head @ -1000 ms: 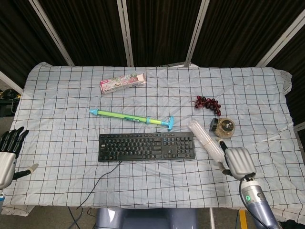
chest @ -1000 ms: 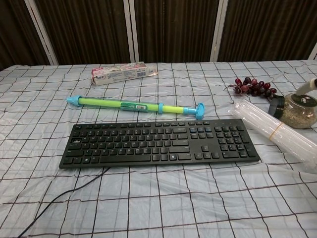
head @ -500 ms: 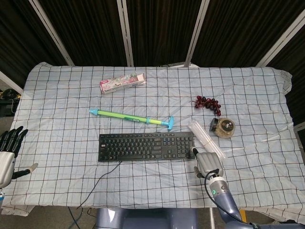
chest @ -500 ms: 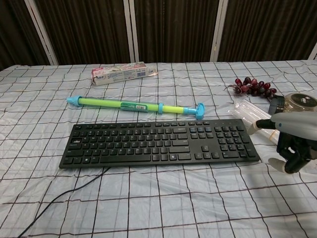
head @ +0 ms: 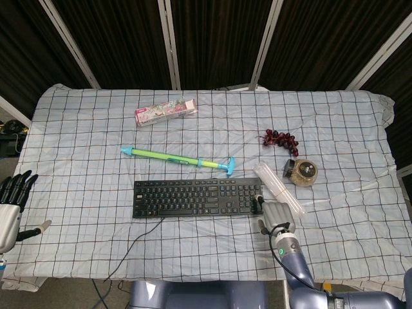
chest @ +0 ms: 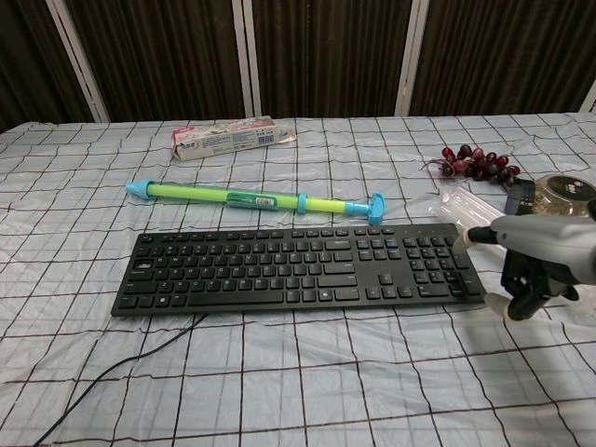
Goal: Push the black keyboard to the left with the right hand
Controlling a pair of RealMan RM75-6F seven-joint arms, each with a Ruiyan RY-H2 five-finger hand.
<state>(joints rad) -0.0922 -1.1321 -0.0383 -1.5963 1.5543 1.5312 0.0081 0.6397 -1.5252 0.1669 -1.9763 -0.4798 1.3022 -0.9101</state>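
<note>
The black keyboard (head: 197, 197) (chest: 300, 269) lies flat near the table's front edge, its cable trailing off the front left. My right hand (head: 277, 216) (chest: 529, 267) sits just off the keyboard's right end, fingers curled in and holding nothing. A fingertip (chest: 472, 234) reaches the keyboard's right edge; whether it touches I cannot tell. My left hand (head: 13, 203) hangs at the far left over the table's edge, fingers spread, nothing in it.
A green and blue toy stick (head: 177, 159) (chest: 256, 199) lies behind the keyboard. A clear tube pack (head: 278, 187), a jar (head: 302, 172) and grapes (head: 280, 140) crowd the right. A pink box (head: 165, 111) sits at the back.
My right hand has swept left from the table's right front to the keyboard's right end. The keyboard stays where it was. The left hand is unmoved.
</note>
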